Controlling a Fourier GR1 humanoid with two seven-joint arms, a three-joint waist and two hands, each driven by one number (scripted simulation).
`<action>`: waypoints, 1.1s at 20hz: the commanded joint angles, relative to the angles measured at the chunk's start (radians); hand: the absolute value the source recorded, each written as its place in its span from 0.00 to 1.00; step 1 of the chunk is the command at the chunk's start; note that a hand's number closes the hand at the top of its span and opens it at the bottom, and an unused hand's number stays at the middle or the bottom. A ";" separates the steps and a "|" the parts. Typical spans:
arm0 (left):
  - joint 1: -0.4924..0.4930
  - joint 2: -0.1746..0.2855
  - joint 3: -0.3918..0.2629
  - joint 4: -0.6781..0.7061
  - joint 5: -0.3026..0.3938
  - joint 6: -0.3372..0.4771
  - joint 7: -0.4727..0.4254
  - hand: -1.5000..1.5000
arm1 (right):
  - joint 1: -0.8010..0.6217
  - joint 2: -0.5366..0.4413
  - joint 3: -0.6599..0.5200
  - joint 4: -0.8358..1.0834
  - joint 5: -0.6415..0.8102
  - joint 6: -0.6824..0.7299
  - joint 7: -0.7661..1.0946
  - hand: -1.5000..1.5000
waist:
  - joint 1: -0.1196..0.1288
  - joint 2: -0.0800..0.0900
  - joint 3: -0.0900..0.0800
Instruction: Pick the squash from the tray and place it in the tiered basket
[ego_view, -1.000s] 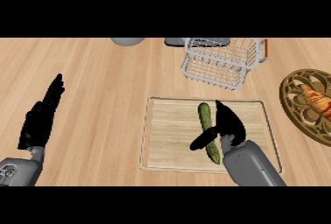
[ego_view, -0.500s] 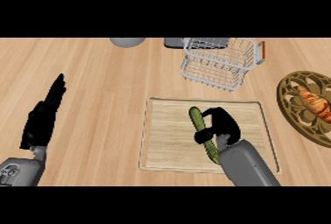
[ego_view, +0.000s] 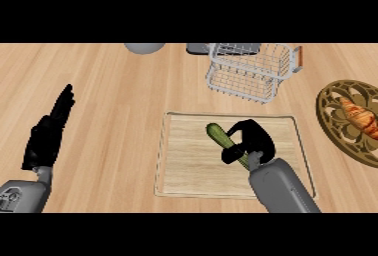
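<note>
A long green squash (ego_view: 219, 135) lies on the pale wooden tray (ego_view: 193, 165) near the counter's middle. My right hand (ego_view: 253, 140) is curled round the squash's lower half and hides that part; only the upper end sticks out to the left of the fingers. The wire tiered basket (ego_view: 247, 70) stands behind the tray, toward the back right. My left hand (ego_view: 49, 131) rests open at the left, fingers pointing away from me, well apart from the tray.
A round wicker plate (ego_view: 334, 117) holding a croissant (ego_view: 358, 114) sits at the right edge. A grey bowl (ego_view: 144, 47) and a dark grey object (ego_view: 199, 48) stand along the back edge.
My right hand went from open over the squash to curled round it. The squash has turned and shifted left on the tray. The left hand stayed still.
</note>
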 joint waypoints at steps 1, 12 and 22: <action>-0.053 -0.001 0.012 0.020 -0.026 -0.008 0.037 0.50 | -0.022 0.039 -0.001 -0.066 -0.039 -0.042 0.134 1.00 | 0.002 0.010 0.011; -0.086 -0.052 -0.065 0.029 -0.041 -0.044 -0.009 0.50 | -0.522 0.041 0.224 0.233 0.131 -0.421 0.132 1.00 | 0.151 0.033 0.009; -0.120 -0.040 -0.037 0.032 -0.038 -0.043 0.018 0.50 | -0.900 0.041 0.184 0.390 0.386 -0.543 0.253 1.00 | 0.109 0.018 0.007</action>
